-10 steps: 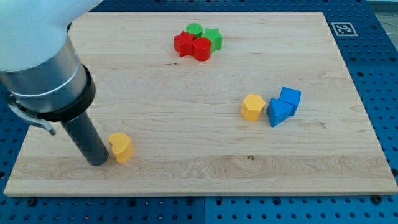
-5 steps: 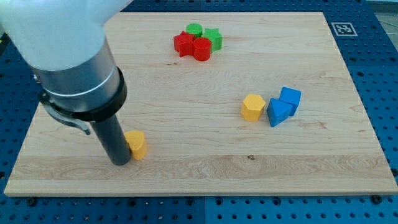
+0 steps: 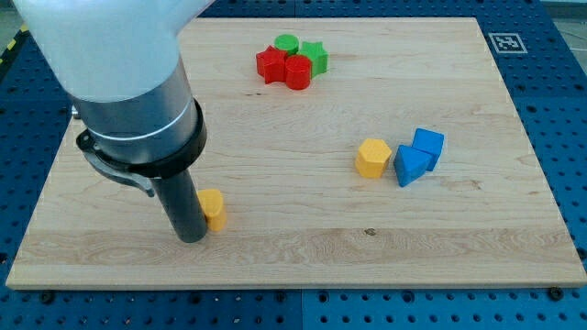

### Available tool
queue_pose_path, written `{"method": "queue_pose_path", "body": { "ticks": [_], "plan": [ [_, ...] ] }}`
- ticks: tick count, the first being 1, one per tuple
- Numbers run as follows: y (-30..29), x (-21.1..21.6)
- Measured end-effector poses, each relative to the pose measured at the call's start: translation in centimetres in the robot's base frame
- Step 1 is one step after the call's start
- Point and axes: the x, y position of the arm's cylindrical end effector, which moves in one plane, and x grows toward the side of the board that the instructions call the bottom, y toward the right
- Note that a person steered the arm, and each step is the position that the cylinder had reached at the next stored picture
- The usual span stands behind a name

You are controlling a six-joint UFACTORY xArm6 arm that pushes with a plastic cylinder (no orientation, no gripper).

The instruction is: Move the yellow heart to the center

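The surface [image 3: 275,119] is a pale wooden board lying on a blue perforated base [image 3: 559,137], with a black-and-white marker tag [image 3: 505,42] just off its top right corner. My tip [image 3: 191,236], the end of a plain rod tool with nothing to clench or release, stands near the view's bottom left, touching the left side of the yellow heart [image 3: 213,208], which sits well left of and below the board's middle. Toward the view's top, a green cylinder [image 3: 287,43], green star [image 3: 315,55], red star [image 3: 271,65] and red cylinder [image 3: 297,71] are huddled together, while at the right a yellow hexagon [image 3: 372,158] sits just beside a blue triangle [image 3: 411,166] and blue cube [image 3: 428,145].
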Motion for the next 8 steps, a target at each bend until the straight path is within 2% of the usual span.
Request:
{"method": "queue_pose_path", "body": {
  "ticks": [5,8],
  "plan": [
    [1.9,-0.3],
    [1.9,-3.2]
  ]
}}
